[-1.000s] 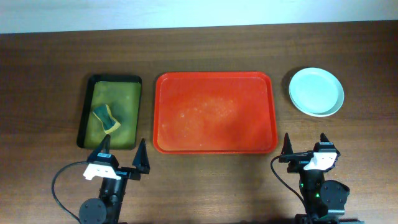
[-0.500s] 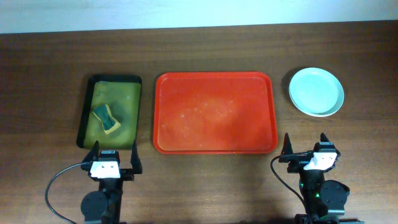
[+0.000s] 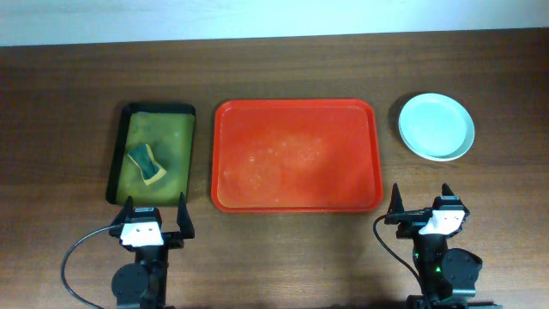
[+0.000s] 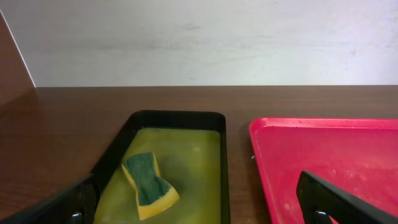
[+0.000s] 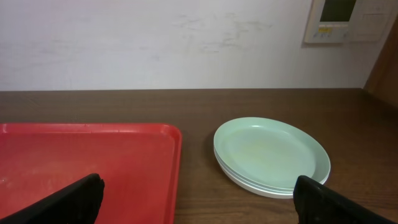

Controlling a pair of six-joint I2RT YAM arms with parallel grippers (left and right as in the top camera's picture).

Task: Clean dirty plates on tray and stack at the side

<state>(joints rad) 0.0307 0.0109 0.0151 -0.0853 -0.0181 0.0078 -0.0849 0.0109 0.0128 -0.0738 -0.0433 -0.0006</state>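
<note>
Right of tray [image 3: 296,154]: plates [image 3: 436,126] stacked | tray bare, task looks finished | left hand [image 3: 156,201], right hand [image 3: 421,190] both apart, empty | next: likely none needed.

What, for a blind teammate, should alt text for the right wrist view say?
Stacked pale green plates sit on a dark wooden table, just right of a red tray and apart from it. The right gripper shows open jaws at the bottom corners, holding nothing.

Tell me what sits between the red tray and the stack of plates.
Nothing: only bare table separates tray from plates, clearest in the overhead view.
</note>
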